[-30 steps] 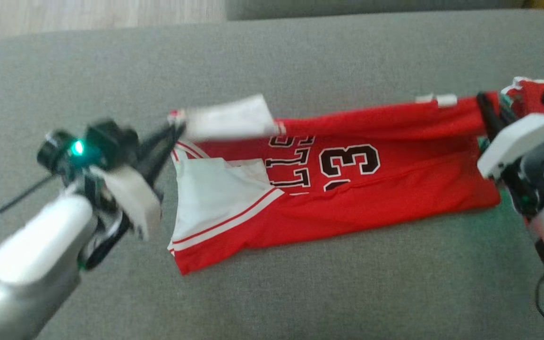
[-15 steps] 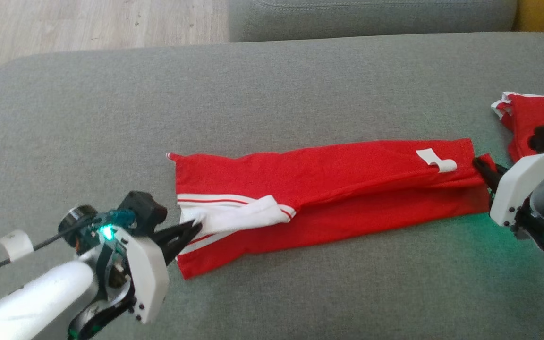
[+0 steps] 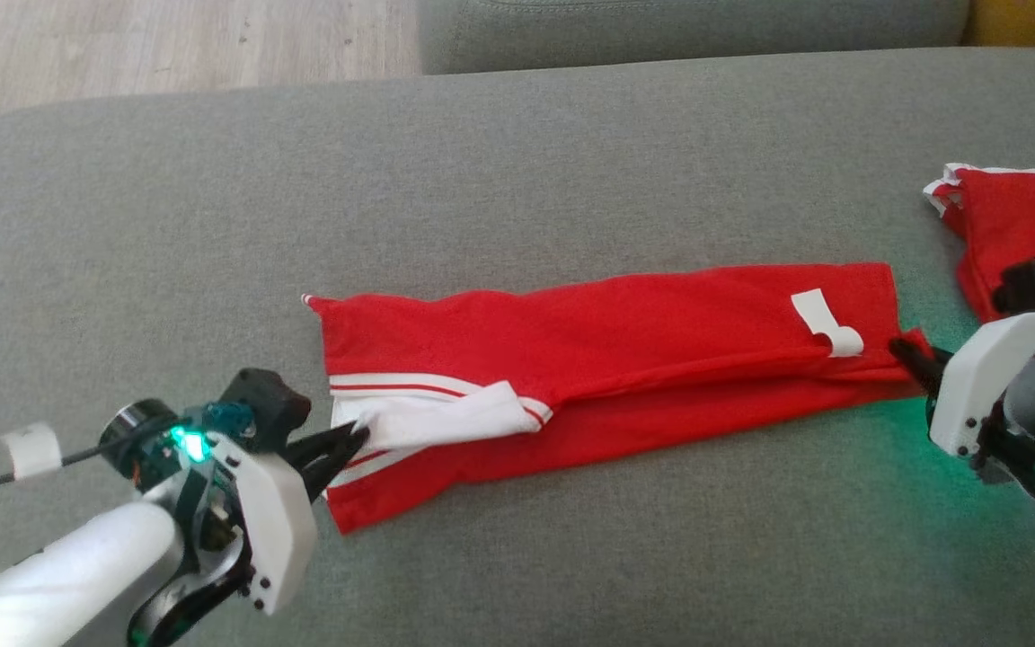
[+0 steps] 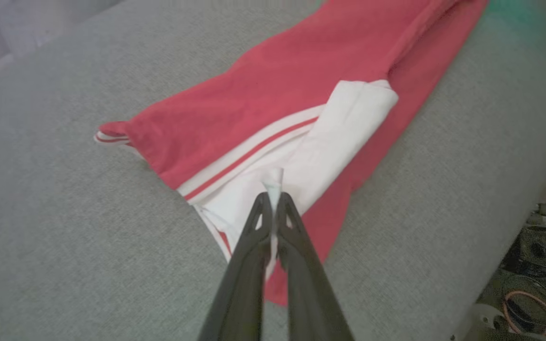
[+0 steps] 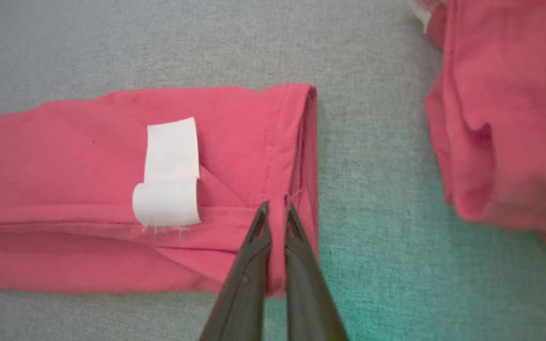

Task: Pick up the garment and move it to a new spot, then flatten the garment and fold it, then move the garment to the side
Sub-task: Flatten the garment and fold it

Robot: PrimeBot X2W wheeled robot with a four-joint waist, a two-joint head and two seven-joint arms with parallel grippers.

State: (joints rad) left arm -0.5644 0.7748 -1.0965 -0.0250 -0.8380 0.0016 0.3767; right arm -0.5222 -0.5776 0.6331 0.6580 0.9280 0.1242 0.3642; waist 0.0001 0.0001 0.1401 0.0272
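Head view: my left gripper (image 3: 359,437) is clamped on the garment (image 3: 625,359) at its white trim — my right gripper (image 3: 902,349) pinches the opposite hem, on the grey cushion (image 3: 517,180).

Wide bare room on the grey cushion (image 3: 517,180) at 12 and 6 o'clock of the long red garment (image 3: 625,341). Tight at 3 o'clock, with another red cloth (image 3: 1021,225) near. Both ends taken: left gripper (image 3: 356,438) at 9, right gripper (image 3: 902,349) at 3.

A home living room: grey fabric sofa (image 3: 517,180); pale wooden floor (image 3: 167,45) beyond it.
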